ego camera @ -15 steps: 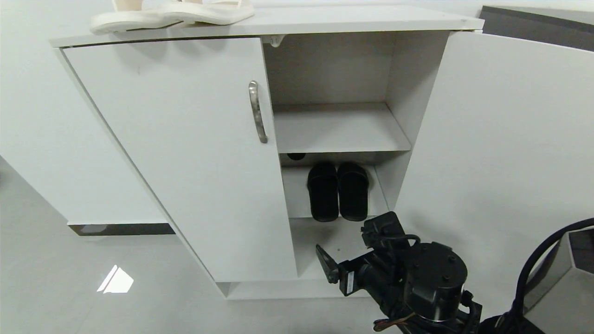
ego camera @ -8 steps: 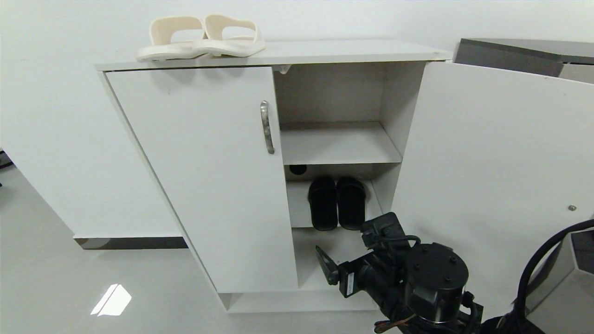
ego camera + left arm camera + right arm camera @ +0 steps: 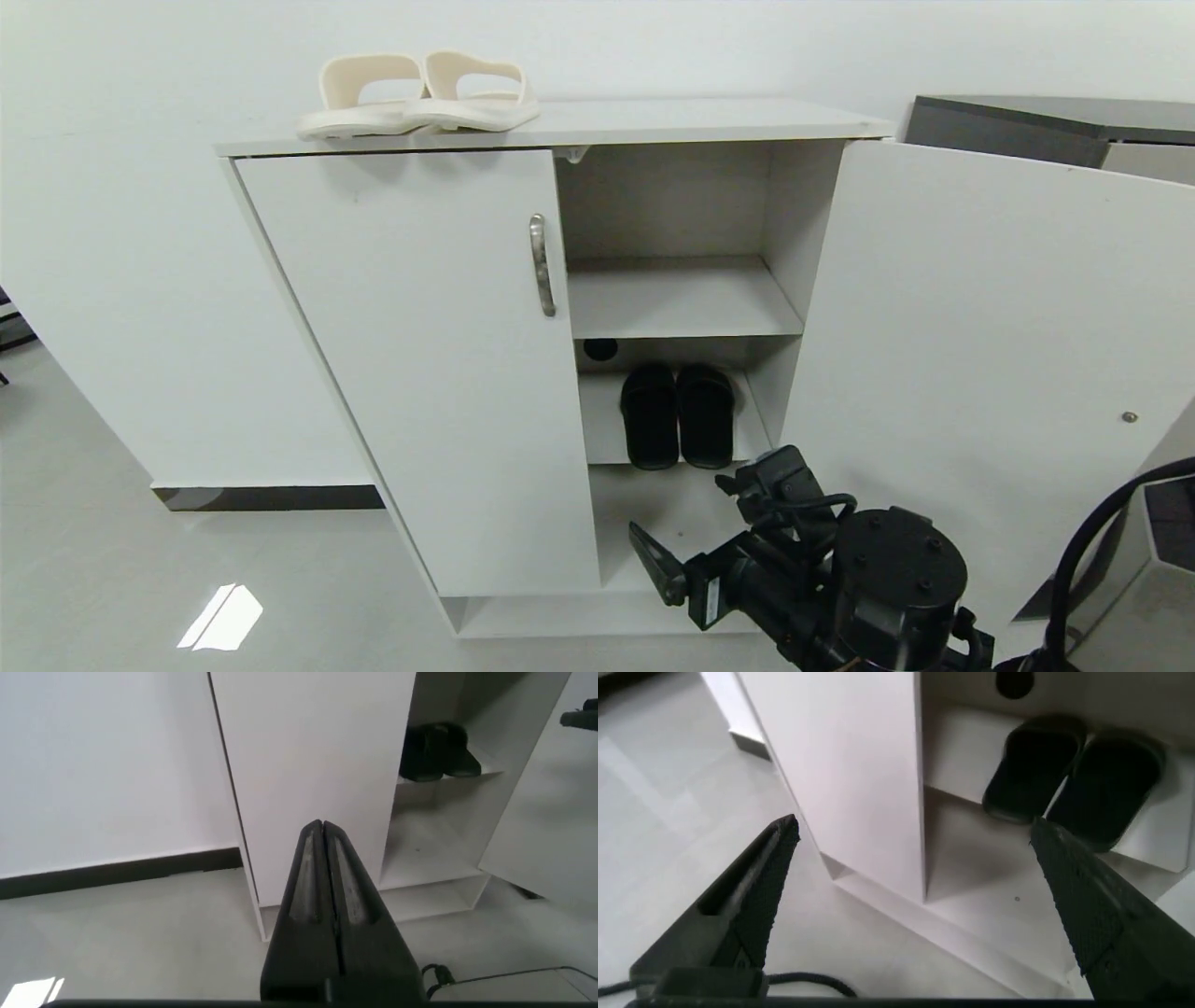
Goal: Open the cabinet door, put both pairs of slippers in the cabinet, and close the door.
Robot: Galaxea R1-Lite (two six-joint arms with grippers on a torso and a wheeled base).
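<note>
Cream foam, by the look of it, makes up the pair of slippers (image 3: 420, 93) that we have yet to put away. They lie side by side and touching on the left part of the cabinet (image 3: 709, 117) top, at its near edge, above the shut left door (image 3: 420, 373) with its metal handle (image 3: 540, 264). The right door (image 3: 980, 373) is swung wide open. Inside, the black slippers (image 3: 677, 415) sit together on the middle shelf, below the upper shelf (image 3: 681, 299), so we judge the task about half done.

Our right hand (image 3: 915, 831) hangs low before the bottom compartment, its fingers spread wide and holding nothing. Our left hand (image 3: 322, 829) is low and farther left, in front of the shut door, its fingers pressed together on nothing.

We expect the cream pair to be light and a little springy, with a smooth moulded skin that could slip under a weak pinch. Each has a broad arched strap standing clear of the sole, which looks the best place to grip. Pinching both inner sole edges together might carry the pair at once, though one slipper could slide free. Pushing at them risks jamming them against the wall.
</note>
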